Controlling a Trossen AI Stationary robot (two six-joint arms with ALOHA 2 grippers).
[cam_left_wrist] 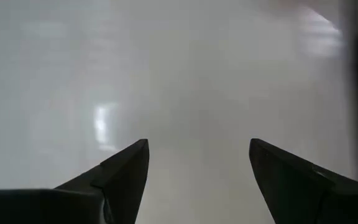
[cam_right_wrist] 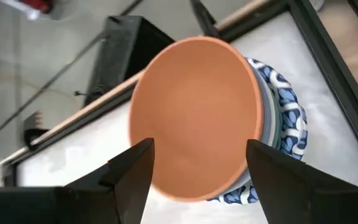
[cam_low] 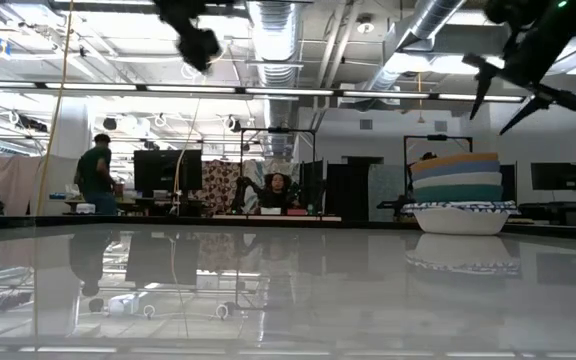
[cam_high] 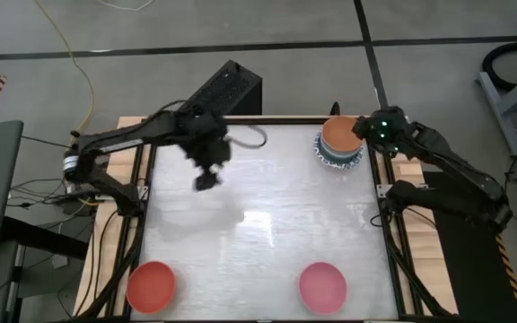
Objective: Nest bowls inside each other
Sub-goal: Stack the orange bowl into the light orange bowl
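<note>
While the stack (cam_high: pixel 339 144) sits at the worktop's (cam_high: pixel 258 224) far right corner with an orange bowl (cam_high: pixel 340 135) on top, the high view shows the red bowl (cam_high: pixel 151 285) and pink bowl (cam_high: pixel 321 285) lying loose, well apart from the stack, with the left gripper (cam_high: pixel 206 175) high and wide open. Seen from the low view, the stack (cam_low: pixel 460 192) rests in a white, blue-rimmed bowl (cam_low: pixel 460 215), the right gripper (cam_low: pixel 518 95) spread empty above it. Its wrist view shows smooth, rigid, probably light and slippery bowls, best pinched at the rim.
</note>
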